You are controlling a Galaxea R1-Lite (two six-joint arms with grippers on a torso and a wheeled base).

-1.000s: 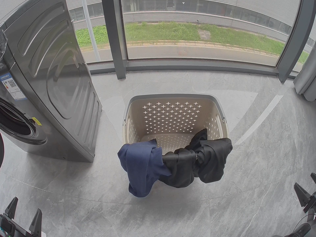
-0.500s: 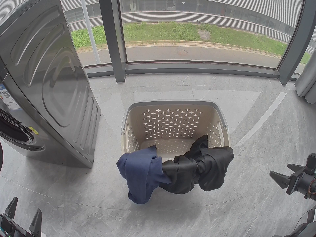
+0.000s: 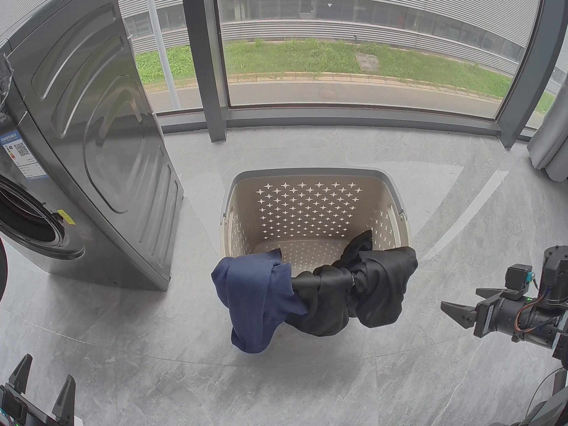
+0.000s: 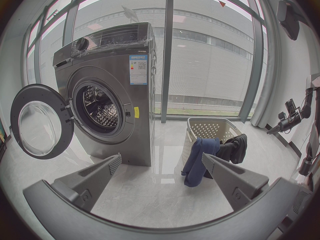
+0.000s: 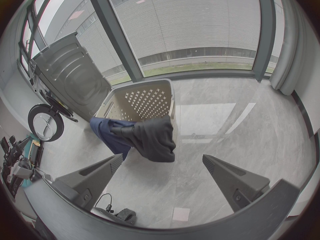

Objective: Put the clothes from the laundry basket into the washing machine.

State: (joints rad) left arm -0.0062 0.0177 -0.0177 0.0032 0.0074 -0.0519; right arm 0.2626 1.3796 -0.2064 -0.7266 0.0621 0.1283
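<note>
A beige laundry basket stands on the floor in the middle of the head view. Over its near rim hang a navy garment and a black garment, which touch each other. The washing machine stands to the left; its round door is swung open and the drum is bare. My right gripper hovers open to the right of the basket, pointing at the black garment but well apart from it. Low at the near left, my left gripper stands open and holds nothing.
A glass window wall with dark pillars runs behind the basket. A pale curtain hangs at the far right. Grey tiled floor lies open around the basket and before the machine.
My right arm has risen from the lower right corner and moved left toward the basket. The left gripper and the clothes have kept still. The head view dipped briefly and came back.
</note>
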